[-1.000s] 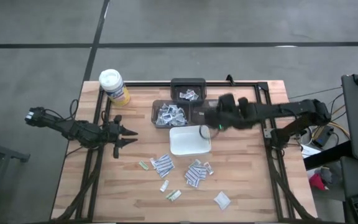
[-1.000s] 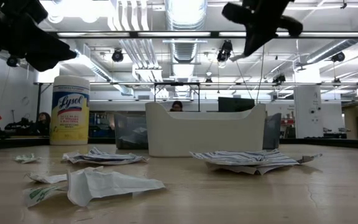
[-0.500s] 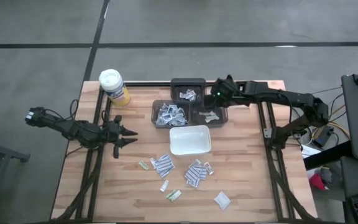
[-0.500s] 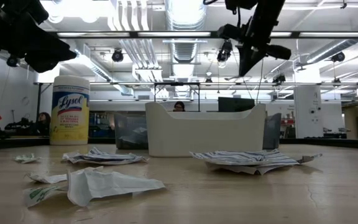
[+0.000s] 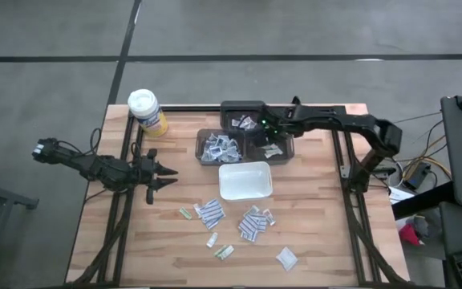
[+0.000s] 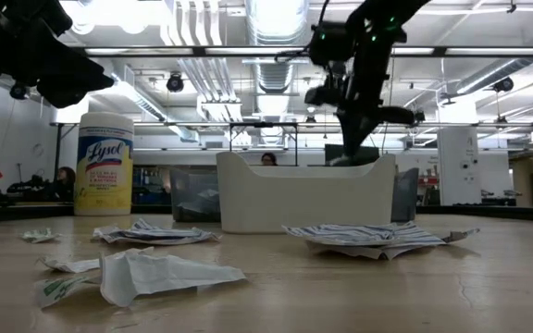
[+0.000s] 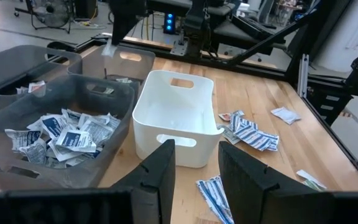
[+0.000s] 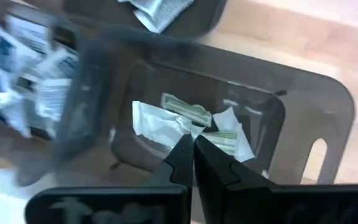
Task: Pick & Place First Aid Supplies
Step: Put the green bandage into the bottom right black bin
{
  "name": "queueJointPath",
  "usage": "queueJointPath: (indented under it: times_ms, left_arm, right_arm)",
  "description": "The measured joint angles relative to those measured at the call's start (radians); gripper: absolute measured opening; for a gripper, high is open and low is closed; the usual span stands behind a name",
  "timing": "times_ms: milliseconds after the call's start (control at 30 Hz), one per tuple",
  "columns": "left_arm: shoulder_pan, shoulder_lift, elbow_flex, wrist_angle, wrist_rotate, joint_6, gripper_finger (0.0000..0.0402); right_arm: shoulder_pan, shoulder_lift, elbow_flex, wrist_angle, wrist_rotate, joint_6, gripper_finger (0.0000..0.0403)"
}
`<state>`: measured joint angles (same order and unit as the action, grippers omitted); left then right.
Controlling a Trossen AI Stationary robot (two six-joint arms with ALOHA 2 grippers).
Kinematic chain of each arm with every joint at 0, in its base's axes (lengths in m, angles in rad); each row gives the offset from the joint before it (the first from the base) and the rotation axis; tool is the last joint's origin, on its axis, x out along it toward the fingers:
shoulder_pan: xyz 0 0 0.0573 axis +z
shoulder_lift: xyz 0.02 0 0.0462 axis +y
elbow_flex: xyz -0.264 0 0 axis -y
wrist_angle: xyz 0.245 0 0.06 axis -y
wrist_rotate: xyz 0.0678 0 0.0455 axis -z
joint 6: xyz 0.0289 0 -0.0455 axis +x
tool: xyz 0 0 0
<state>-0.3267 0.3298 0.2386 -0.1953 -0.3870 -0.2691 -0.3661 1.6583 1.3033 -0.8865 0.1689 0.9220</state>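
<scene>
The right pincer (image 5: 265, 128), clenched and apparently empty, has swung over the dark grey plastic bins (image 5: 273, 149); left pincer (image 5: 167, 175) waits, fingers parted.

packets (image 5: 251, 225): white, blue-striped
tray (image 5: 245, 181): white
bins (image 5: 223, 148): smoky grey
canister (image 5: 147, 112): yellow, white lid
table (image 5: 319, 233): pale wood

Three grey bins (image 5: 220, 148), one white tray (image 5: 245, 181), one yellow canister (image 5: 146, 111), two arms (image 5: 103, 168).
</scene>
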Motion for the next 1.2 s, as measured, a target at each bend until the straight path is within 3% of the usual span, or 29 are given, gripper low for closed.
queueJointPath:
  times_ms: [500,1000,1200]
  left_arm:
    - [0.000,0.000,0.000,0.000,0.000,0.000,0.0117]
    - [0.000,0.000,0.000,0.000,0.000,0.000,0.0117]
    - [0.000,0.000,0.000,0.001,0.000,-0.001,0.0117]
  right_arm:
    - [-0.042,0.185,0.000,0.003,-0.073,-0.082,0.0008]
    - [-0.053,0.205,0.000,0.046,-0.073,-0.235,0.0009]
    - [-0.053,0.205,0.000,0.066,-0.073,-0.246,0.0035]
